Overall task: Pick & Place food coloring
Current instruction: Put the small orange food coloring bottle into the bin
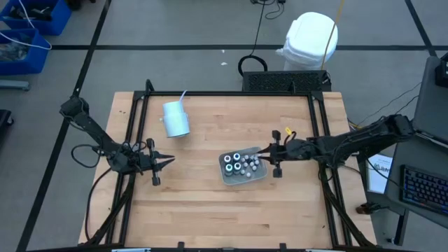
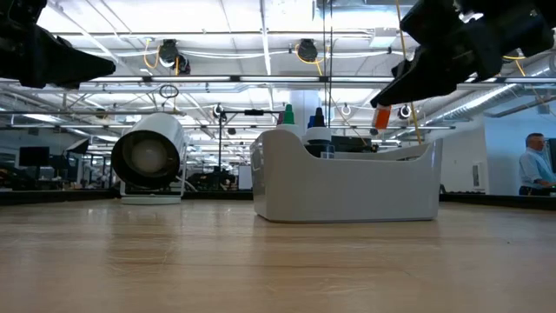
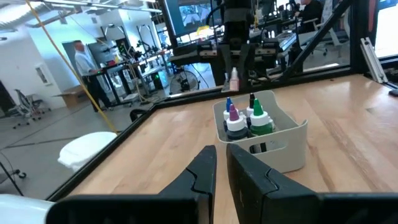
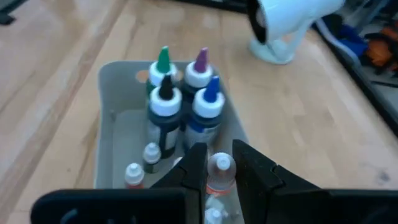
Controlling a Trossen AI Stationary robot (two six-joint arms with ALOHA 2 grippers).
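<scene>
Right wrist view shows pincer (image 4: 214, 167) gripping bottle (image 4: 219, 177)

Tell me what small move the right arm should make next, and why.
Probably lower the right hand a little and then let go. It is shut on a small orange bottle and hangs just above the tray, where the larger dark bottles already stand, and the bottle has other small bottles beneath it. The left hand waits off to the side, away from the tray.
</scene>
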